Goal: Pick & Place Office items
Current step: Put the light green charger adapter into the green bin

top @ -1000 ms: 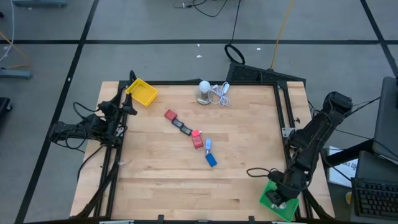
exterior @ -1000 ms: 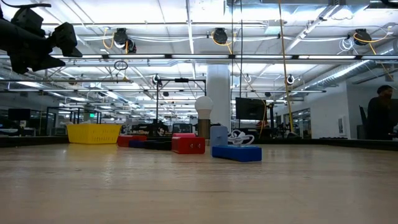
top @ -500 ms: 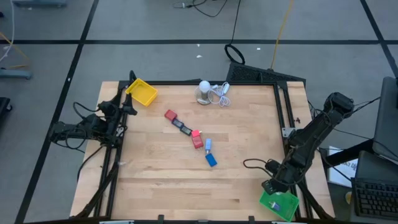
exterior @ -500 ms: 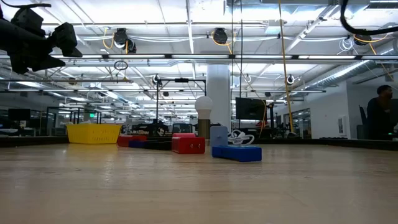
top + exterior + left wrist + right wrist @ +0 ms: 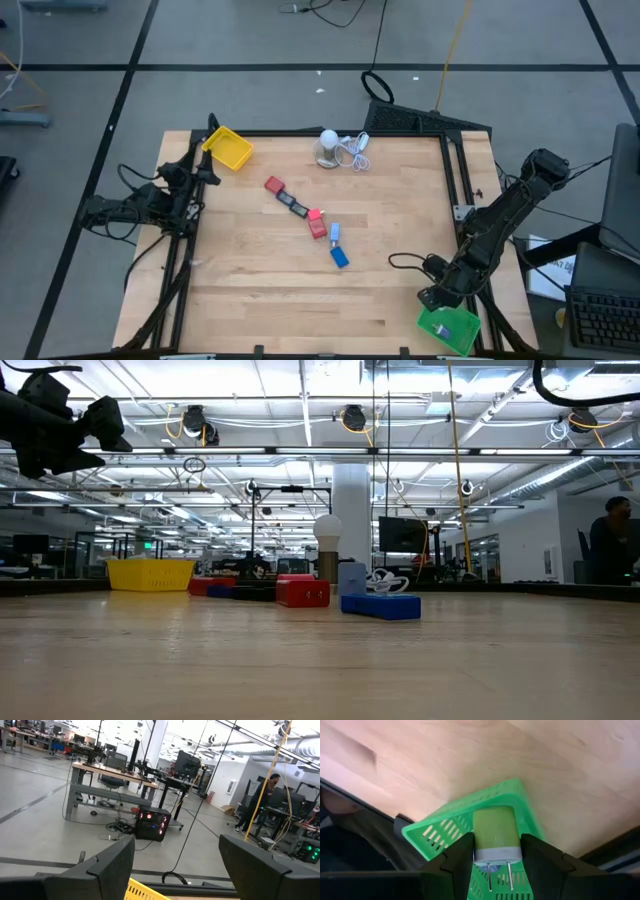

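Right gripper (image 5: 492, 865) clasps a plug adapter (image 5: 492, 836) (prongs showing) above the green tray (image 5: 449, 327); left gripper (image 5: 175, 870) parted at the table's left edge. Office items (image 5: 318, 226) lie mid-table.

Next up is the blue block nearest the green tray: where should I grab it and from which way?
Come straight down on the blue block and pinch its two long sides at the middle. It lies flat and slanted on the table, so turn the fingers across its length. The light blue piece sits just beyond its far end; the long sides look clear.
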Motion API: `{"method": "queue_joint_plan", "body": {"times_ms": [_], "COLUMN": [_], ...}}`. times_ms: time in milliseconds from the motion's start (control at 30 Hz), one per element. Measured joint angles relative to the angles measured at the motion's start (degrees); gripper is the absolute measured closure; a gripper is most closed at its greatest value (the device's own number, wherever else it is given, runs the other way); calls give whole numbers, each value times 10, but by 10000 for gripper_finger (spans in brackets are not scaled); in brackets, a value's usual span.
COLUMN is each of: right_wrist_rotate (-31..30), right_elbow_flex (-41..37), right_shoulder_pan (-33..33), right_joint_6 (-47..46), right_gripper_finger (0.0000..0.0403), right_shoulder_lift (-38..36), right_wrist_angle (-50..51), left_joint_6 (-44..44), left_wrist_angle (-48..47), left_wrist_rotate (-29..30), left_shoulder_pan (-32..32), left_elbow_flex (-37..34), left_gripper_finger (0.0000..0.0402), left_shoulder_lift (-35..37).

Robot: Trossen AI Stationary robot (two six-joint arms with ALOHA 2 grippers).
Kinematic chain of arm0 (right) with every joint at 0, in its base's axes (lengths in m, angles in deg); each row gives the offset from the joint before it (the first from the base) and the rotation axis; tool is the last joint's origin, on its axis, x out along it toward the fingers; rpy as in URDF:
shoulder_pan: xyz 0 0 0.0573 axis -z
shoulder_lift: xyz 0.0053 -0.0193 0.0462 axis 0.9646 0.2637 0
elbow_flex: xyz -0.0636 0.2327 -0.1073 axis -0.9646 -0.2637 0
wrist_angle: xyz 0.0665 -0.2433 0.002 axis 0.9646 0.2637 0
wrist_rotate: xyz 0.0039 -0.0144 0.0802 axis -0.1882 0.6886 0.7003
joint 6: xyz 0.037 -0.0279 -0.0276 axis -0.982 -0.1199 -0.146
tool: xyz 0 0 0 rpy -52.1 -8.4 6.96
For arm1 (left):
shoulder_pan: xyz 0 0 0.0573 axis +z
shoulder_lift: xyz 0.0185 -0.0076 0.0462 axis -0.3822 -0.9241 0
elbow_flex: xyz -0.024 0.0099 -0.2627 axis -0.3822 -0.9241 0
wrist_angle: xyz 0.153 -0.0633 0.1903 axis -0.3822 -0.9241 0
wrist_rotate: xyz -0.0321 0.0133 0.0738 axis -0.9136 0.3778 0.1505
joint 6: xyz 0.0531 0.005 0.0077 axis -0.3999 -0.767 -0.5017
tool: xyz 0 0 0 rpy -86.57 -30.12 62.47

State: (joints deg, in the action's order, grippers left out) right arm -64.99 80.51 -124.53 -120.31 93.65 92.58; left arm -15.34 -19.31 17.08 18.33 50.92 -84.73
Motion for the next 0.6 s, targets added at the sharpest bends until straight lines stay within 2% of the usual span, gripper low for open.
{"method": "queue_joint_plan", "body": {"times_ms": [600], "right_wrist_rotate": [-14], "right_elbow_flex": [0], "right_shoulder_pan": [0], "right_joint_6": [3], "right_gripper_finger": [249], "right_shoulder_lift": [0], "right_wrist_angle": [-14], "left_joint_6": [0], "left_wrist_angle": [0], "left_wrist_rotate": [0], "left_shoulder_pan": [0], "left_elbow_flex": [0], "left_gripper_finger": [108], "left_shoulder_lift": [0]}}
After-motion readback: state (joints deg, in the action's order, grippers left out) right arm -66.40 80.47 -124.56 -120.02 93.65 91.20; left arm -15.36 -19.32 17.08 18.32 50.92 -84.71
